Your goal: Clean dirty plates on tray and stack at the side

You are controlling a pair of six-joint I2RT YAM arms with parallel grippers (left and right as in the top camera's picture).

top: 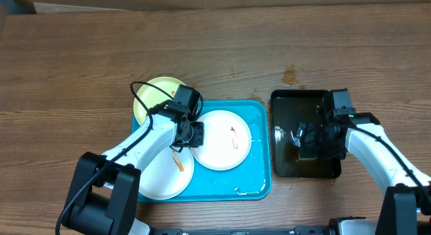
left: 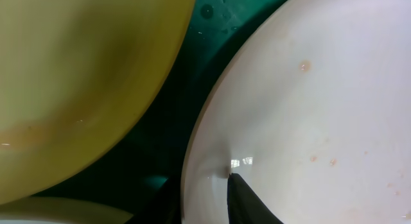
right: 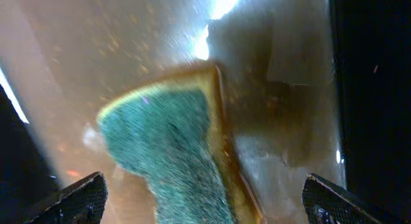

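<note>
The turquoise tray (top: 259,174) holds a white plate (top: 225,144) with a small orange smear and a second white plate (top: 161,178) at its front left, also smeared. A pale yellow-green plate (top: 153,95) lies at the tray's back left corner, partly over the rim. My left gripper (top: 190,132) is at the left rim of the middle white plate. In the left wrist view its fingers (left: 202,192) straddle that plate's rim (left: 308,108), one on top and one beneath. My right gripper (top: 308,142) is open over a green-and-yellow sponge (right: 173,140), which sits between its spread fingers (right: 205,201).
The glossy black tray (top: 286,104) stands right of the turquoise tray and holds the sponge in wet, brownish liquid. A small dark stain (top: 290,76) marks the wooden table behind it. White residue (top: 249,189) lies near the turquoise tray's front right corner.
</note>
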